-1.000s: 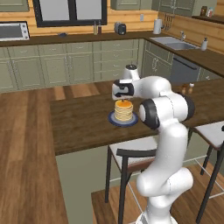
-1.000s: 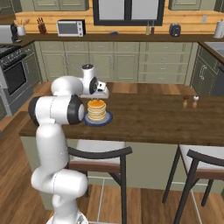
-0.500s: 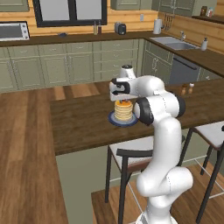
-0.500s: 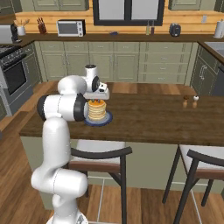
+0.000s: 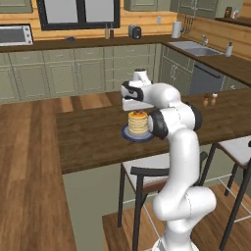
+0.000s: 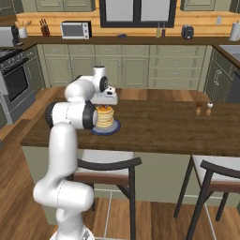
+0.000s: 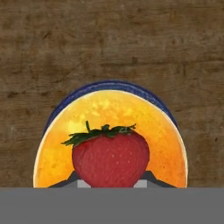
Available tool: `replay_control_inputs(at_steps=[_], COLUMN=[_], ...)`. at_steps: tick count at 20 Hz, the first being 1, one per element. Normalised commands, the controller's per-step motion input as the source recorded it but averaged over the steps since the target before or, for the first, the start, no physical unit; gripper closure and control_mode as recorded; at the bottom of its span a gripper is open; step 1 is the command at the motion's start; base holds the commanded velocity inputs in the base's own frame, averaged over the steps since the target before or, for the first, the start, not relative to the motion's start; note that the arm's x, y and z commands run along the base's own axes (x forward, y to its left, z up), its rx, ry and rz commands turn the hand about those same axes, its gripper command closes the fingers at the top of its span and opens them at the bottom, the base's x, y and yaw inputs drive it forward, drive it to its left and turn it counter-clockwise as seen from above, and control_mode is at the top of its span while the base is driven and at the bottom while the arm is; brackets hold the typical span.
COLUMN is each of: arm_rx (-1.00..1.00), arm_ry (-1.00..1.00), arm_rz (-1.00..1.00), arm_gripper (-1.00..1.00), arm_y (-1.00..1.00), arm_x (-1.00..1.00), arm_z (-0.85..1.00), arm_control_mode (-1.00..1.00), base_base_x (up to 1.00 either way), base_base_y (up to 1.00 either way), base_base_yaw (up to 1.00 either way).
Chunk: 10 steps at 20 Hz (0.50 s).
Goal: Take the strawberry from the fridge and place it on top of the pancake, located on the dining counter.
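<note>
- While the arm reaches out over the dining counter (image 5: 88, 139), the long dark wooden top spreads out on every side below the gripper (image 5: 138, 110), giving the plate a steady, level base.
- Under the gripper sits the dark blue plate (image 5: 128, 136), whose rim peeks out past the stack on the far side in the hand view, so the plate lies centred beneath the hand.
- The pancake (image 7: 111, 131) stack rests on that plate, directly below the gripper; its round tan-yellow top faces up toward the fingers, which is why the hand points straight down at it.
- The gripper is closed on the strawberry (image 7: 110, 157), pinched between the two dark fingertips (image 7: 72, 180) at its lower flanks with the green leaves turned away from the hand.
- The strawberry hangs over the middle of the pancake, held there so it can land on top without rolling off; from the base views it looks just above the stack, though whether it already touches is hard to tell.
- Off to the gripper's right along the counter stand two small shakers (image 6: 203, 108), well apart from the plate.
</note>
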Motion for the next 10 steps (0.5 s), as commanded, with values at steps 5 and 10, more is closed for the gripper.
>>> replay_control_inputs(at_steps=[5,10], arm_rx=[0.0,0.0], arm_ry=[0.05,0.02], arm_rz=[0.0,0.0], arm_gripper=[1.0,-1.0], arm_y=[0.0,0.0], arm_x=[-0.14,-0.22], arm_z=[-0.1,-0.09], arm_control_mode=[-1.0,-1.0], base_base_x=[0.0,0.0], base_base_y=[0.0,0.0], base_base_yaw=[0.0,0.0])
